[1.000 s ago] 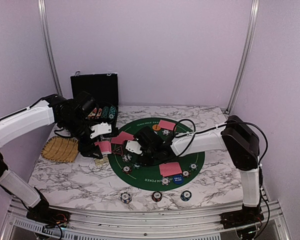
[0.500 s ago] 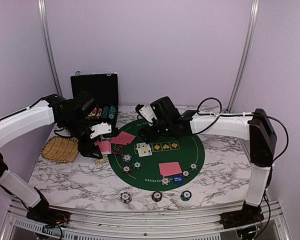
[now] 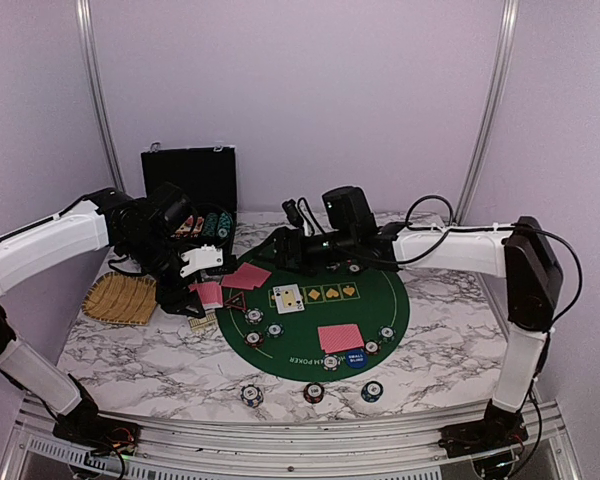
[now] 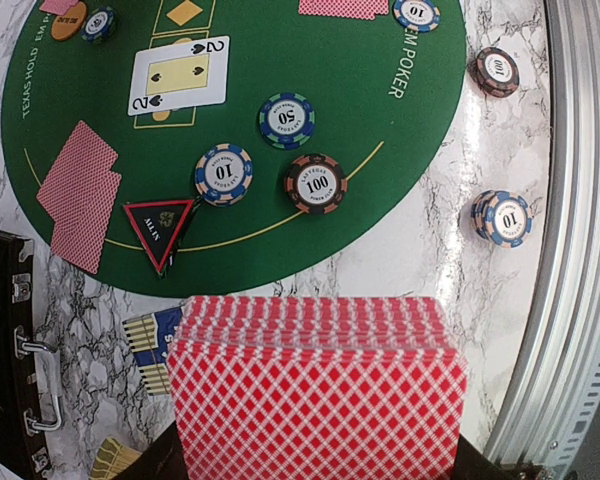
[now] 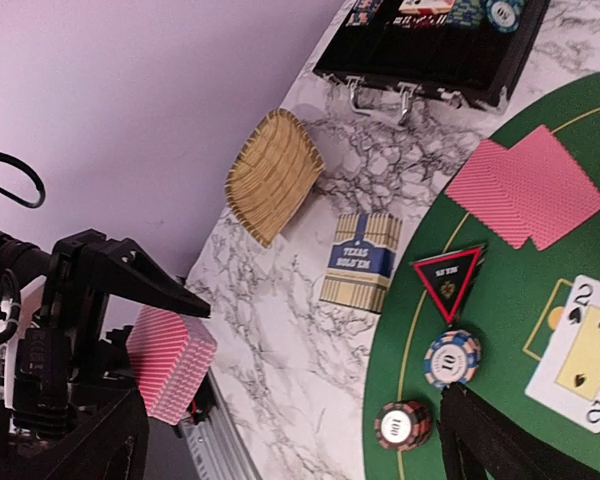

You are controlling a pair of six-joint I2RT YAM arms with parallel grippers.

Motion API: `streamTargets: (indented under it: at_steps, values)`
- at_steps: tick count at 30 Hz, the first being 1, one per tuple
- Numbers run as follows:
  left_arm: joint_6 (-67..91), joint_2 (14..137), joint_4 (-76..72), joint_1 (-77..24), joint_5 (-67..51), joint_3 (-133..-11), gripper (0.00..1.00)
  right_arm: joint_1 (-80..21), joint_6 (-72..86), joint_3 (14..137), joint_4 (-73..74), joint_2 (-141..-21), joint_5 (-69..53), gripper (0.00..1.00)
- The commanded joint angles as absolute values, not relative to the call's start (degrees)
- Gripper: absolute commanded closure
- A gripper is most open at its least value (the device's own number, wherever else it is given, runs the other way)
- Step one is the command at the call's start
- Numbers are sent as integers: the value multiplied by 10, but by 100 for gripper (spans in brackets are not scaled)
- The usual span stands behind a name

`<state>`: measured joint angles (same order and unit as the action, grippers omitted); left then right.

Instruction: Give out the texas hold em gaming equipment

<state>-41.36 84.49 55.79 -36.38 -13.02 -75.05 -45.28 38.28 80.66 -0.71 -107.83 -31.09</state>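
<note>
Jaws of the left gripper (image 3: 204,290) pinch a thick deck of red-backed playing cards (image 4: 315,400) over the white marble counter (image 3: 450,340), just left of the round green felt poker mat (image 3: 383,298). Jaws of the right gripper (image 5: 290,450) are spread and empty above the mat's far edge, near a face-up two of spades card (image 3: 288,298); round striped poker chips (image 4: 223,172) lie on the mat.

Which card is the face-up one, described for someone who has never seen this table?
Find the round green felt mat. At the left end of its row of yellow suit marks lies the two of spades. It alone shows a white face; the red-backed cards near it lie face down.
</note>
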Motion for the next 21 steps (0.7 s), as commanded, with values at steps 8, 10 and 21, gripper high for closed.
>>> streamTargets:
  at_steps: [8,10,21]
  values:
    - [-411,837,570,-361,-144,-773,89,-490,568,796,-170,-1135,-431,1]
    - [-411,835,570,-361,-144,-773,89,-497,576,797,-180,-1144,-435,1]
    - [-412,834,570,-361,-145,-772,89,-527,639,837,-241,-1202,-457,9]
